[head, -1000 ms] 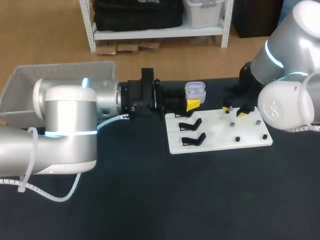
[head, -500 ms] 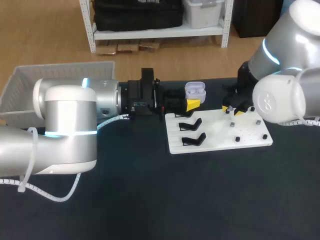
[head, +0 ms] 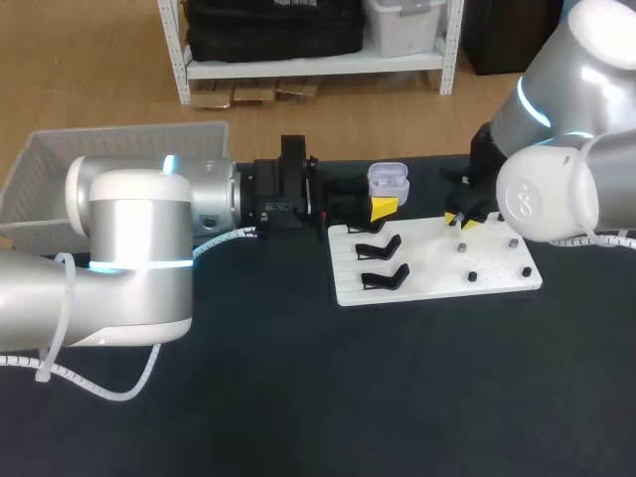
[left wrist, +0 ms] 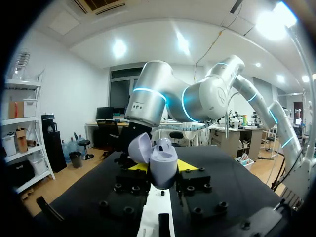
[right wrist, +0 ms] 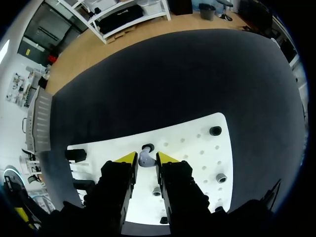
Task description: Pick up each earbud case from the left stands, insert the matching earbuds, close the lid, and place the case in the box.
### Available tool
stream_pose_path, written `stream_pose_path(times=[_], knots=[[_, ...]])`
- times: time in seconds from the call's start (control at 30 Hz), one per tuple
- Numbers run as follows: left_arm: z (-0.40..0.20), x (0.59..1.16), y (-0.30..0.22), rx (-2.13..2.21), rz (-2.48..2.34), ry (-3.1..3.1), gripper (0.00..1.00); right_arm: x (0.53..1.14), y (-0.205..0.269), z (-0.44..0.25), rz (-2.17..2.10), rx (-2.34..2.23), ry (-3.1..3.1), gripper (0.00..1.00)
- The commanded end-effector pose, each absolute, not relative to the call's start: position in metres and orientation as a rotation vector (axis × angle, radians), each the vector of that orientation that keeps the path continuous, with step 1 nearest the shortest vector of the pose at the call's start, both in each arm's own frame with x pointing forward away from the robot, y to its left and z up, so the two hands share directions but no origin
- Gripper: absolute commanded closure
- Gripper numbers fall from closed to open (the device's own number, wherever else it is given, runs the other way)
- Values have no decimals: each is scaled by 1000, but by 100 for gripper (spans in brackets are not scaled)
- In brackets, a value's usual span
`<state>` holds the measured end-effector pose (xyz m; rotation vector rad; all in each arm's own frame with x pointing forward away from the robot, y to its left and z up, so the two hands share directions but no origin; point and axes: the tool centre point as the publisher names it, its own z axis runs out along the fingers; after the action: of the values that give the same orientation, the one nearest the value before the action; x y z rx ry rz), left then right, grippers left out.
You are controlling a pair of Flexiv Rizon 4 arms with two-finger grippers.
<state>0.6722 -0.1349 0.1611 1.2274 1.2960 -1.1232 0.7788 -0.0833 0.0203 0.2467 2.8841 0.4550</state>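
Left gripper point(left wrist: 162, 170) is clamped on the open lavender earbud case point(head: 389, 179), holding it up just past the far edge of the white stand board point(head: 437, 270). Right gripper point(right wrist: 141, 159) sits low over the board's far side, squeezed narrow and closing around a lavender earbud point(right wrist: 146, 160).

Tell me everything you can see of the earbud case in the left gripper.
The earbud case is pale lilac, rounded, smooth plastic by its look. Its lid stands open, tipped back. It sits roughly upright between the left gripper's yellow tips, which clamp it from two sides, off the table. Nothing else touches it except an earbud sitting inside.
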Motion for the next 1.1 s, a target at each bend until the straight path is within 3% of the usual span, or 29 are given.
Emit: stream_pose_path(times=[0.03,0.13,0.7,1.1], knots=[[159,671,-135,1217,-1117,1288,100,781,-82,20,450,250,2888,83],[159,671,-135,1217,-1117,1288,100,782,-82,20,444,252,2890,100],[159,671,-135,1217,-1117,1288,100,767,-92,75,429,227,2896,100],[159,671,-135,1217,-1117,1288,100,702,-81,172,327,96,2937,100]])
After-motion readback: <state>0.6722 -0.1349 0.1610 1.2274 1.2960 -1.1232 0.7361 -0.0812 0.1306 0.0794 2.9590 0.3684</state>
